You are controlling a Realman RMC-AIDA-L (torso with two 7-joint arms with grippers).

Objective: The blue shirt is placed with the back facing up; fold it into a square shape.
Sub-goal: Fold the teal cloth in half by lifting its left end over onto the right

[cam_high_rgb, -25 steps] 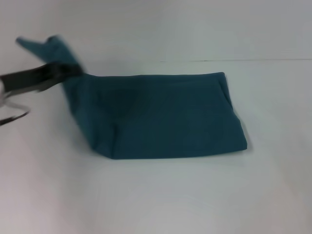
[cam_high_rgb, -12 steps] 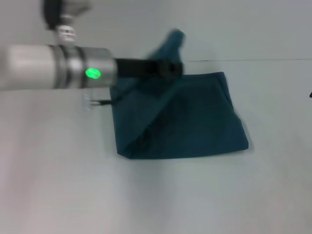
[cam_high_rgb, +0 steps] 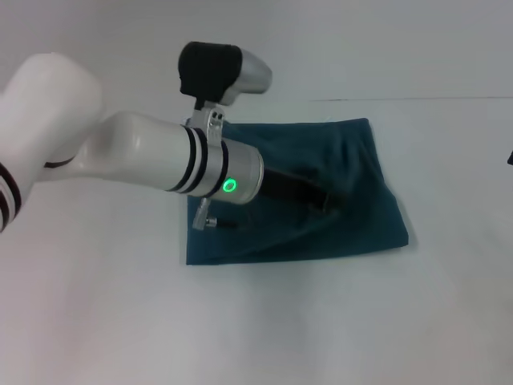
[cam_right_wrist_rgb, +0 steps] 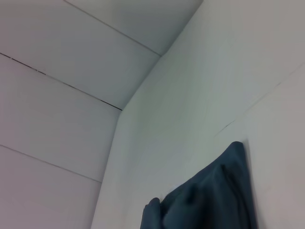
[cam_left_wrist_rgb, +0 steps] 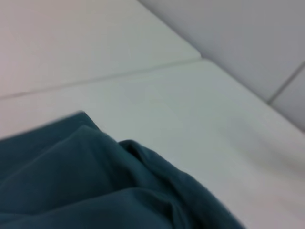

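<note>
Head view: the blue shirt (cam_high_rgb: 337, 200) lies on the white table (cam_high_rgb: 264, 321), folded into a rough rectangle that fills the centre and centre-right of the frame, its upper right corner near the table's far edge. The robot's left arm (cam_high_rgb: 144, 156) enters from the upper left and stretches across the shirt's left half, a green light glowing on its wrist. The left gripper (cam_high_rgb: 325, 200) sits low over the middle of the cloth, dark against the fabric; whether its fingers are spread or pinching the shirt cannot be told. At the far right edge of the frame, a small dark sliver is all that shows of the right side.

Left wrist view: bunched, layered folds of the shirt (cam_left_wrist_rgb: 95, 186) fill the lower left of the frame, resting on the pale table surface (cam_left_wrist_rgb: 190, 109), which runs up to a wall at the upper right.

Right wrist view: a corner of the shirt (cam_right_wrist_rgb: 209, 200) appears at the lower centre, against the white table and panelled wall.
</note>
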